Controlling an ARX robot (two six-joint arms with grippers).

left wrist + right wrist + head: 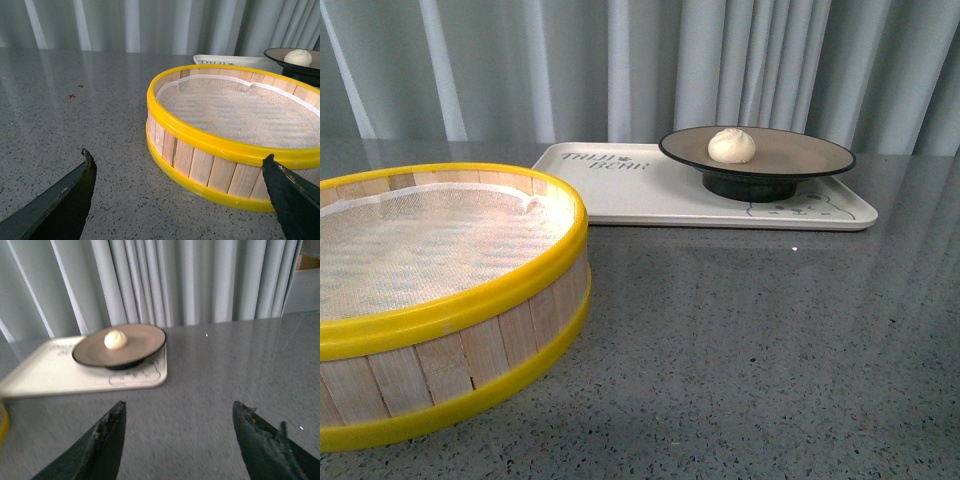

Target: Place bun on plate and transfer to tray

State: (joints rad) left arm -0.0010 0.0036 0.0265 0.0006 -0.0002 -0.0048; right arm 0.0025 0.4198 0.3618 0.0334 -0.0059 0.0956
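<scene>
1. Left gripper (180, 195): jaws spread wide and empty, touching nothing. The steamer basket (235, 145) sits just ahead of them, its mesh floor bare; the grey table (75, 125) lies beneath.
2. Tray (620, 195): lies beyond the basket, well ahead of both pairs of jaws, near the curtain (620, 60).
3. Plate (800, 152): stands on the tray's right half, foot resting on the tray surface.
4. Bun (731, 146): rests near the centre of the plate, upright, pleats on top.
5. Right gripper (177, 435): jaws wide apart, holding nothing; plate and tray lie ahead, well clear of both tips.
6. Stage: judging by this layout, both steps appear complete. The next move likely calls only for keeping the arms clear; no further grasp seems needed.
</scene>
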